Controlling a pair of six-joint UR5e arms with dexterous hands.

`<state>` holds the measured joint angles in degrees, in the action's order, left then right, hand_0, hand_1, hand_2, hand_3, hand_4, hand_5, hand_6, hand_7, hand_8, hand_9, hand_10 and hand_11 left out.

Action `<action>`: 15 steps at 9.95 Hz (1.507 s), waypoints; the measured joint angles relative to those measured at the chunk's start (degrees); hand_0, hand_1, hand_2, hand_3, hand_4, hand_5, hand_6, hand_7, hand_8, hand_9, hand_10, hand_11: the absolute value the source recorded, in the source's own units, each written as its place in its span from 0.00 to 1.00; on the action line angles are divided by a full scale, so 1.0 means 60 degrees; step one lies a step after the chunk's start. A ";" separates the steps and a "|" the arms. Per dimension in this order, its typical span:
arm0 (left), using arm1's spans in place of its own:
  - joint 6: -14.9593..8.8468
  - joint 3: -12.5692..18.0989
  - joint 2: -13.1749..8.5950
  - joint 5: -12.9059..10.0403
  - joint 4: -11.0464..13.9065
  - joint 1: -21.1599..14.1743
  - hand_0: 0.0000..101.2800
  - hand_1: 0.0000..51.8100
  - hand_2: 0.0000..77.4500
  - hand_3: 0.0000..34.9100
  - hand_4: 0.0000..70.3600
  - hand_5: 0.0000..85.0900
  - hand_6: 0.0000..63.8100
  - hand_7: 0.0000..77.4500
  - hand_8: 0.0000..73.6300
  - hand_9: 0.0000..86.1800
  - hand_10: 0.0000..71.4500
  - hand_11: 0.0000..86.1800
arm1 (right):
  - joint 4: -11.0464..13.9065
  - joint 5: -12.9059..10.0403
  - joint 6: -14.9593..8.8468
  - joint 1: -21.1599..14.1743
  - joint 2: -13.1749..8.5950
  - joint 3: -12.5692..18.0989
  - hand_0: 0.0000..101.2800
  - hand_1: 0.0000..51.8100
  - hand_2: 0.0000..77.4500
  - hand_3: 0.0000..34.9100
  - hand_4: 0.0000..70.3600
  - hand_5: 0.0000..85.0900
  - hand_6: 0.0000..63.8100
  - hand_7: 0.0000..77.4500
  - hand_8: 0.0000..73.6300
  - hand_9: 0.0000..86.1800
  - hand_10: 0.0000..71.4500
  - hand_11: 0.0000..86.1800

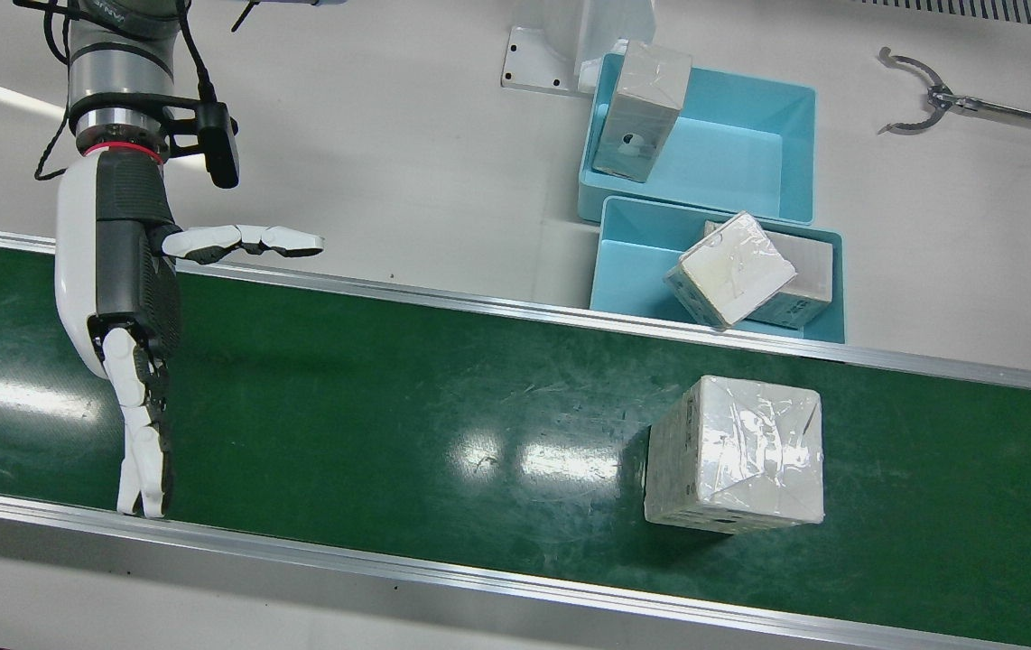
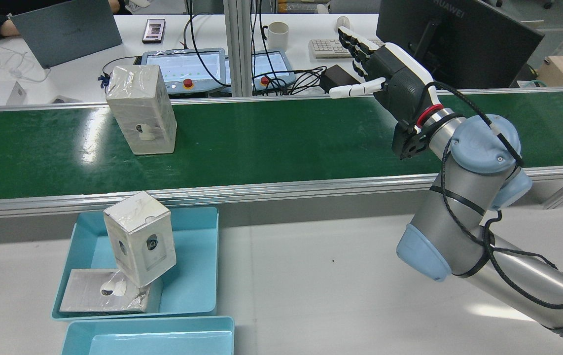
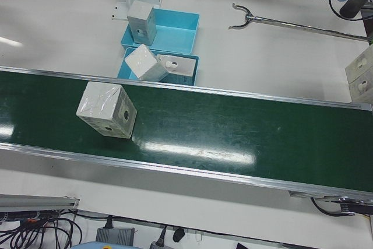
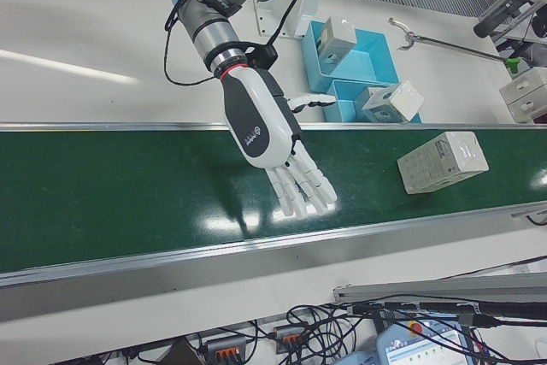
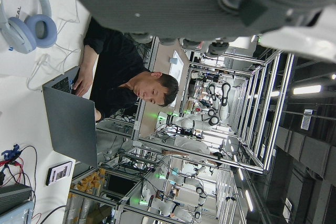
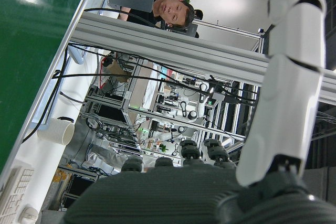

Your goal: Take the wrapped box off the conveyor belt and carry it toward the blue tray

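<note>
The wrapped box (image 1: 737, 451) (image 2: 141, 111) (image 3: 106, 109) (image 4: 442, 161) stands alone on the green conveyor belt (image 1: 407, 397), just in front of the blue trays. My right hand (image 1: 132, 298) (image 2: 390, 69) (image 4: 265, 126) hovers over the belt far from the box, open, fingers stretched and thumb out, holding nothing. The near blue tray (image 1: 624, 262) (image 2: 197, 256) holds one wrapped box tilted on top of a flat one. A far blue tray (image 1: 750, 144) has another box leaning on its rim. My left hand (image 5: 184, 3) shows only in its own view, away from the belt and open.
A metal grabber tool (image 1: 931, 99) (image 3: 250, 18) lies on the white table right of the trays. More wrapped boxes (image 3: 361, 74) are stacked at the table's edge. Beyond the belt, a desk holds a laptop (image 2: 69, 29), control pendants, a keyboard and a monitor (image 2: 454, 39).
</note>
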<state>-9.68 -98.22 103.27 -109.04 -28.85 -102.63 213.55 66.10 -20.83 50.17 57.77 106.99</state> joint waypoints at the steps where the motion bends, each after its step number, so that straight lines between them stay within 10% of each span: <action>1: 0.0000 0.0000 0.0000 0.0000 0.0000 0.0000 0.00 0.00 0.01 0.00 0.00 0.01 0.00 0.00 0.00 0.00 0.01 0.00 | 0.0006 -0.0001 0.0000 -0.0001 -0.0003 0.0010 0.44 0.21 0.17 0.17 0.06 0.03 0.00 0.01 0.00 0.02 0.00 0.01; 15: 0.0000 0.0000 0.0000 0.0000 0.0000 0.0000 0.00 0.00 0.01 0.00 0.00 0.01 0.00 0.01 0.00 0.00 0.01 0.00 | -0.0010 -0.0011 -0.0032 -0.0018 -0.0088 -0.0123 0.42 0.21 0.19 0.09 0.10 0.10 0.00 0.06 0.00 0.02 0.00 0.01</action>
<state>-9.68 -98.22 103.27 -109.04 -28.85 -102.63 213.49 66.03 -21.03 50.06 57.24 106.25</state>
